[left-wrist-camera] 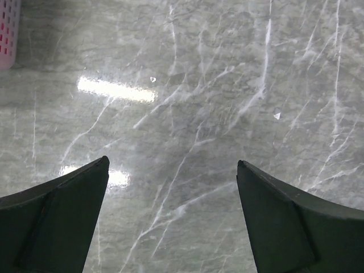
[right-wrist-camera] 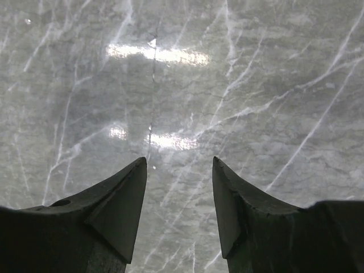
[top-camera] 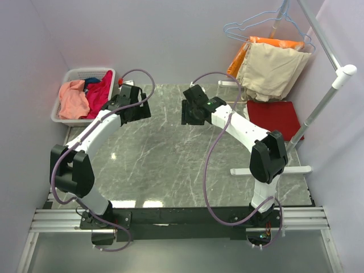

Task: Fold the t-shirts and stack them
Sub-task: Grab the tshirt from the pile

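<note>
A salmon-pink t-shirt (top-camera: 72,98), a crimson-red t-shirt (top-camera: 100,94) and a bit of dark teal-blue t-shirt (top-camera: 91,83) lie crumpled in the white basket (top-camera: 73,73) at the back left. A darker red t-shirt (top-camera: 274,117) lies folded flat at the right edge of the table. My left gripper (top-camera: 132,108) hovers beside the basket, open and empty, with only marble between its fingers (left-wrist-camera: 68,219). My right gripper (top-camera: 192,112) hangs over the back middle of the table, open and empty.
Beige and orange garments (top-camera: 272,67) hang on wire hangers from a white rack (top-camera: 331,85) at the back right; its foot bar (top-camera: 271,170) lies on the marble table (top-camera: 165,159). The basket's corner (left-wrist-camera: 8,34) shows in the left wrist view. Walls close in on both sides.
</note>
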`<action>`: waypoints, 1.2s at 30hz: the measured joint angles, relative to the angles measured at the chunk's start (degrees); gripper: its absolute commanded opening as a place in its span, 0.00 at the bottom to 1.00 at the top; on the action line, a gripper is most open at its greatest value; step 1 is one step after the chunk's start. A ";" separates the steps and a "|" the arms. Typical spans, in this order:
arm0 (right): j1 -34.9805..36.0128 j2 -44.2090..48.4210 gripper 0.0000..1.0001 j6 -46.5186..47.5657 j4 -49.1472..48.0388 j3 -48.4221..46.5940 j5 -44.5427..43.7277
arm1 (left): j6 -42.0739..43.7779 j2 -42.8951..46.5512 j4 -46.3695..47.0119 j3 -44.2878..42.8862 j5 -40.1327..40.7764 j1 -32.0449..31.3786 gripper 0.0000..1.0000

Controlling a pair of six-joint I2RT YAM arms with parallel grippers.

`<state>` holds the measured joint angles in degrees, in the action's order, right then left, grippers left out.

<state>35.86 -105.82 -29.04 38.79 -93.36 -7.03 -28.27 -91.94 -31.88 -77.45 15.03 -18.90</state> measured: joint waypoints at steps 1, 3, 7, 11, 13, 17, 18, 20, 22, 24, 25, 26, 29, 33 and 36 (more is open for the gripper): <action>0.00 -0.20 0.57 0.02 -0.04 -0.31 0.13 | -0.02 0.00 -0.28 0.00 0.17 0.00 1.00; 0.00 -0.31 0.57 0.17 -0.13 -0.44 0.44 | 0.00 0.00 -0.28 0.00 0.28 0.00 0.99; 0.00 -0.35 0.57 0.35 -0.13 -0.44 0.70 | -0.02 0.76 -0.26 0.00 0.37 0.00 0.99; 0.00 -0.35 0.57 0.50 -0.17 -0.42 0.70 | -0.09 2.27 -0.07 0.00 2.19 0.00 0.99; 0.00 -0.33 0.57 0.63 -0.20 -0.35 0.70 | -0.13 2.75 -0.11 -0.04 4.20 0.00 0.97; 0.00 -0.33 0.57 0.66 -0.37 0.17 0.72 | -1.62 1.51 -3.06 -4.00 7.82 1.84 0.76; 0.00 -0.33 0.57 0.66 -0.48 0.44 0.74 | -2.16 0.74 -3.85 -5.97 8.46 2.93 0.74; 0.00 -0.33 0.57 0.63 -0.63 0.90 0.94 | -3.26 -1.46 -5.22 -10.86 9.31 6.71 0.70; 0.00 -0.33 0.57 0.63 -0.68 1.18 1.03 | -4.00 -2.89 -5.70 -13.92 10.05 9.57 0.69; 0.00 -0.33 0.57 0.66 -0.79 1.25 1.11 | -4.35 -4.68 -6.32 -17.03 10.64 12.98 0.66; 0.00 -0.33 0.57 0.68 -0.81 1.27 1.11 | -4.42 -5.44 -6.56 -18.16 10.86 14.12 0.65; 0.00 -0.33 0.57 0.68 -0.87 1.31 1.11 | -4.50 -6.64 -7.15 -19.87 10.95 15.21 0.63; 0.00 -0.33 0.57 0.83 -1.14 1.62 1.07 | -5.14 -10.75 -8.24 -24.72 10.69 17.53 0.55; 0.00 -0.35 0.57 0.85 -1.18 1.92 0.90 | -5.68 -16.50 -9.44 -29.31 9.25 20.31 0.52; 0.00 -0.35 0.57 0.85 -1.22 1.99 0.61 | -6.19 -20.52 -10.27 -30.77 8.22 22.40 0.50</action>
<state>35.86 -106.17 -28.18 37.56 -91.37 -6.42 -34.46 -112.46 -42.15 -108.22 23.24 3.51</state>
